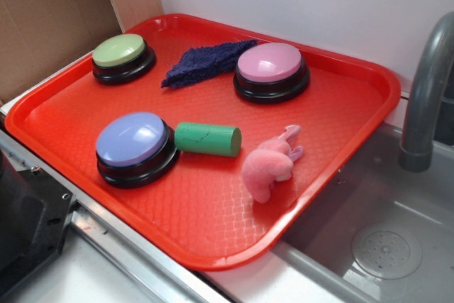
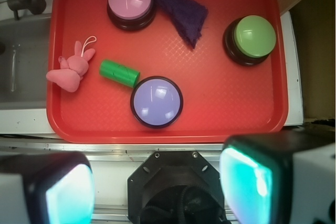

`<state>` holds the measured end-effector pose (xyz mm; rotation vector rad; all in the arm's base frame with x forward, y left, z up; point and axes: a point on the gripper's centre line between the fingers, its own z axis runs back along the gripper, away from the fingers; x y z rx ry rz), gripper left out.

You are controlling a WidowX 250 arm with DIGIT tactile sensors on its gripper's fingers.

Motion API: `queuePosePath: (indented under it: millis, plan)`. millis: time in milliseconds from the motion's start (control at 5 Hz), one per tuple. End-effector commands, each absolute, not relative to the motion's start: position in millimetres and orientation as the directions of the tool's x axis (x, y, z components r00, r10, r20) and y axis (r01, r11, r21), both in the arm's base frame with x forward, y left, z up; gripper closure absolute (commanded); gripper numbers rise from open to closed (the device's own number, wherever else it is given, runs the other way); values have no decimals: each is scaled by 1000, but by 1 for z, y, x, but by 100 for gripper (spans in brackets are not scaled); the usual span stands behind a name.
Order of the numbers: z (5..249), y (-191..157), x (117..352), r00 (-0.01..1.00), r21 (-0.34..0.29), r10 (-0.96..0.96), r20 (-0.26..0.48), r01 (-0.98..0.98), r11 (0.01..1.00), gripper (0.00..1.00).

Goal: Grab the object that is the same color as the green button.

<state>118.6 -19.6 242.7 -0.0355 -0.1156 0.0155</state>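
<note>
A small green cylinder (image 1: 208, 139) lies on its side on the red tray (image 1: 213, 218), right beside the blue-lavender button (image 1: 135, 145). It also shows in the wrist view (image 2: 119, 73). The green button (image 1: 123, 55) with a pale green dome and black base sits at the tray's far left corner, and at the upper right in the wrist view (image 2: 253, 38). My gripper (image 2: 157, 187) is open and empty, high above the tray's near edge. It is out of the exterior view.
A pink button (image 1: 271, 69), a dark blue cloth (image 1: 206, 60) and a pink plush bunny (image 1: 269, 164) also lie on the tray. A grey faucet (image 1: 425, 97) and sink (image 1: 383, 246) are to the right. The robot base (image 2: 176, 187) is below the gripper.
</note>
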Motion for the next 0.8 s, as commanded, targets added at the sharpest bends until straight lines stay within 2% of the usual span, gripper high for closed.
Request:
queuePosePath:
  millis: [0, 200, 400, 600]
  plan:
    - [243, -20, 119, 993, -36, 17, 115, -13, 999, 0]
    - [224, -26, 133, 986, 12, -108, 129, 107, 994, 0]
    - [200, -33, 150, 949, 10, -298, 107, 299, 954, 0]
    - [168, -40, 172, 837, 8, -519, 173, 526, 851, 0]
